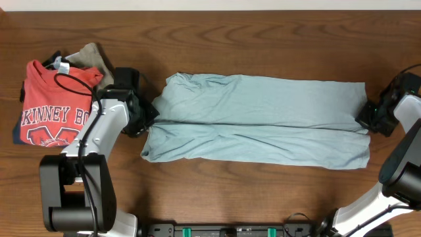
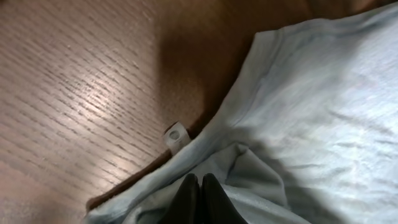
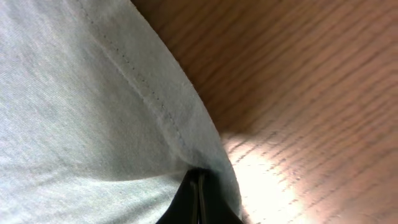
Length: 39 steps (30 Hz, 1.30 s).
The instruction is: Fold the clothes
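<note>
The pale blue-grey garment (image 1: 256, 118) lies stretched lengthwise across the middle of the table, folded into a long band with a seam line along its centre. My left gripper (image 1: 150, 116) is at the garment's left end, shut on the fabric (image 2: 292, 124); its black fingertips (image 2: 200, 182) press together over a fold. My right gripper (image 1: 366, 117) is at the right end, shut on the hemmed edge (image 3: 93, 112), its fingertips (image 3: 198, 180) closed under the cloth.
A red T-shirt with white lettering (image 1: 56, 108) lies folded at the far left, with an olive-tan garment (image 1: 92, 58) behind it. A small white tag (image 2: 175, 134) shows at the garment's edge. Bare wood table (image 1: 263, 39) surrounds the garment.
</note>
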Motion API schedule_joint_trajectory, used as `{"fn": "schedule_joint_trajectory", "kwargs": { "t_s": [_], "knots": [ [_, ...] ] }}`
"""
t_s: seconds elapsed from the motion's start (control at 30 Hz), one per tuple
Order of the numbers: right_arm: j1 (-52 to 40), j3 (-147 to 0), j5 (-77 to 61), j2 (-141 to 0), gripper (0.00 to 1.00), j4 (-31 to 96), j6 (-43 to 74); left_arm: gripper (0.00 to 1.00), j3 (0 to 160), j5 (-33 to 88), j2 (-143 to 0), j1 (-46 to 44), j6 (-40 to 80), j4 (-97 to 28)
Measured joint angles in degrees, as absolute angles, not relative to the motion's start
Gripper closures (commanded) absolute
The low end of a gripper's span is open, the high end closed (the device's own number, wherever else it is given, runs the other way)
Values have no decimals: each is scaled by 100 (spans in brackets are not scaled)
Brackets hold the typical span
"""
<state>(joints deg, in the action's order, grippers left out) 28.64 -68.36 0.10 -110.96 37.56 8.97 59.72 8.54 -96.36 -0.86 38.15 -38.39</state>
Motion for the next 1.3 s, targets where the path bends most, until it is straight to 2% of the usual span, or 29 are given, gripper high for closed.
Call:
{"fn": "schedule_joint_trajectory", "kwargs": {
  "t_s": [0.07,0.13,0.2,0.3,0.37,0.4,0.5,0.67,0.9,1.3],
  "knots": [
    [2864,-6838,36,-11096,94,3752,921,92,5972,858,-9636,-86,3826,-3828],
    [2864,-6838,30,-11098,85,3739,976,85,5972,862,-9636,-86,3793,-3806],
    [2867,-6853,-1,-11100,78,3734,976,83,5972,899,-9633,-84,3732,-3771],
    [2869,-6908,-43,-11109,74,3837,987,83,5988,976,-9620,-84,3548,-3800],
    [2869,-6997,-60,-11111,70,4012,985,75,6031,1031,-9572,-86,3374,-3817],
    [2869,-7054,-64,-11109,67,4086,987,63,6071,1046,-9518,-86,3253,-3811],
    [2869,-7293,-183,-11028,63,4206,989,43,6270,1096,-9277,-89,2853,-3612],
    [2829,-7529,-729,-10396,59,4224,913,34,6685,1258,-8986,-198,2119,-3181],
    [2303,-7627,-1149,-9684,52,4792,628,29,6799,1378,-9172,-469,1490,-2528],
    [1656,-7627,-1343,-9692,52,5551,539,28,7957,1378,-10674,-958,945,-2023]
  ]
}}
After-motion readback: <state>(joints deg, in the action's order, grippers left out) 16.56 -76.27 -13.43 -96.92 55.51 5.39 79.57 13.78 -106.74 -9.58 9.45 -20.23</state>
